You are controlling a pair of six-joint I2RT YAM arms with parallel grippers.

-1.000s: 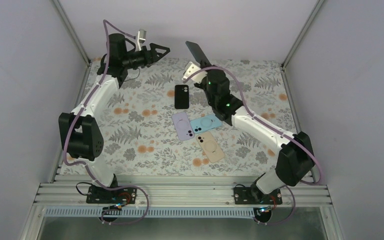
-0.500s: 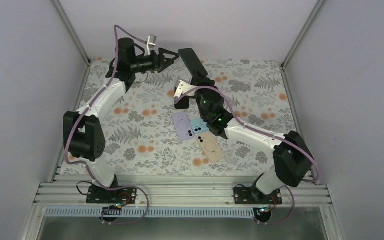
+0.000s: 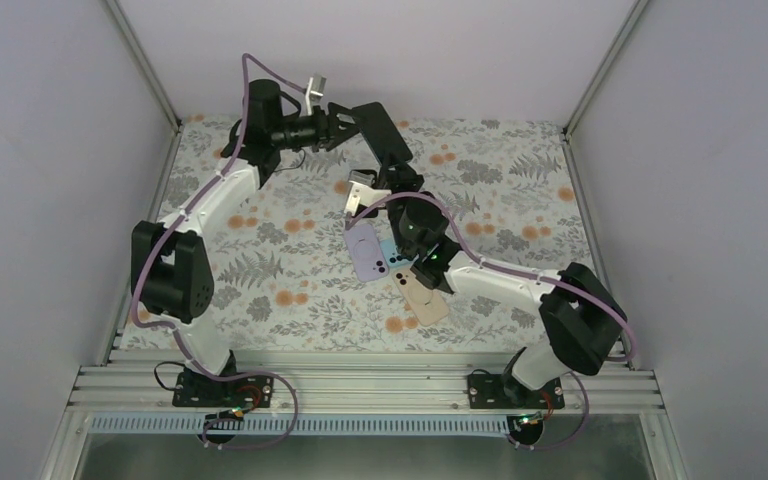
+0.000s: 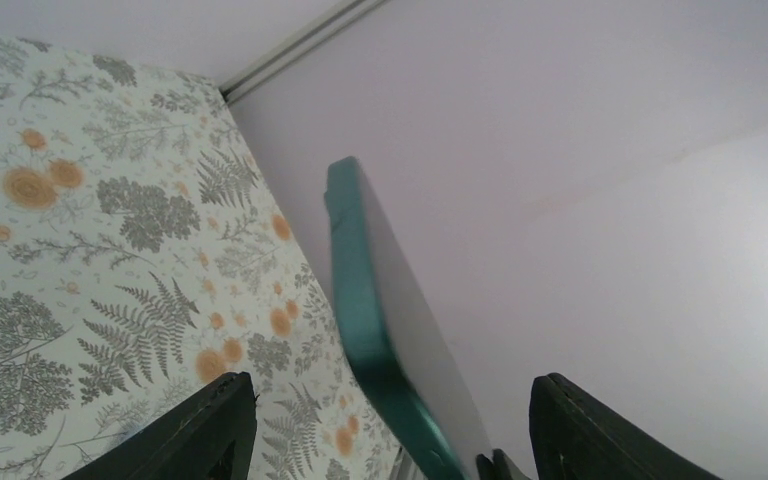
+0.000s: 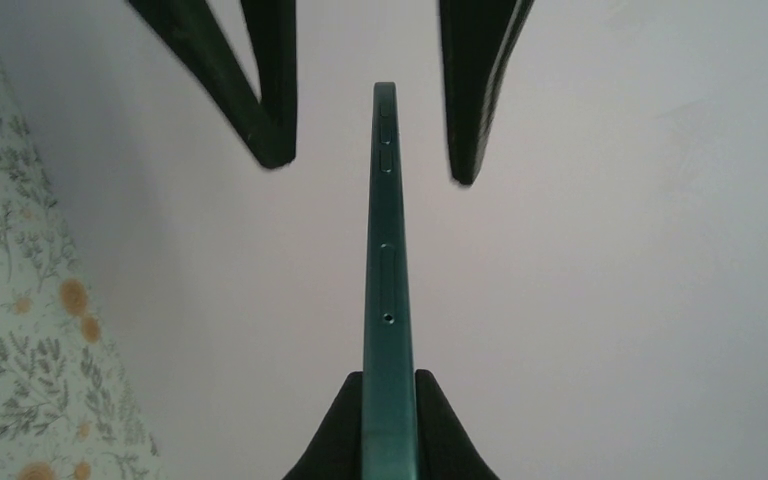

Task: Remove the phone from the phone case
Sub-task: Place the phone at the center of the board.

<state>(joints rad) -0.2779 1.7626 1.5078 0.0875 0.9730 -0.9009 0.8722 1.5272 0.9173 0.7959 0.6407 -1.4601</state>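
Overhead, the floral-patterned table [image 3: 260, 250] carries four cases near its middle: a black case partly hidden behind the right gripper, a lilac case [image 3: 362, 252], a pale blue case [image 3: 396, 258] just beside it and partly hidden under the right arm, and a beige case [image 3: 422, 298] nearer the bases, its far end also overlapped by that arm. Above them, off the table, the dark phone [image 3: 380, 130] is clamped at its lower end by the right fingers [image 3: 405, 183]; its long axis runs up and away toward the back wall, leaning left. The left fingers [image 3: 343, 118] reach in from the left at the phone's far end. From the left wrist, the phone [image 4: 360, 330] shows a teal-green edge rising between the left fingers [image 4: 210, 430], which are spread wide and stand clear of it on both sides. From the right wrist, the phone [image 5: 385, 280] is seen edge-on and upright, side buttons and a small hole visible, pinched at the bottom by the right fingers [image 5: 340, 440], with the left fingers [image 5: 265, 110] straddling its top without touching
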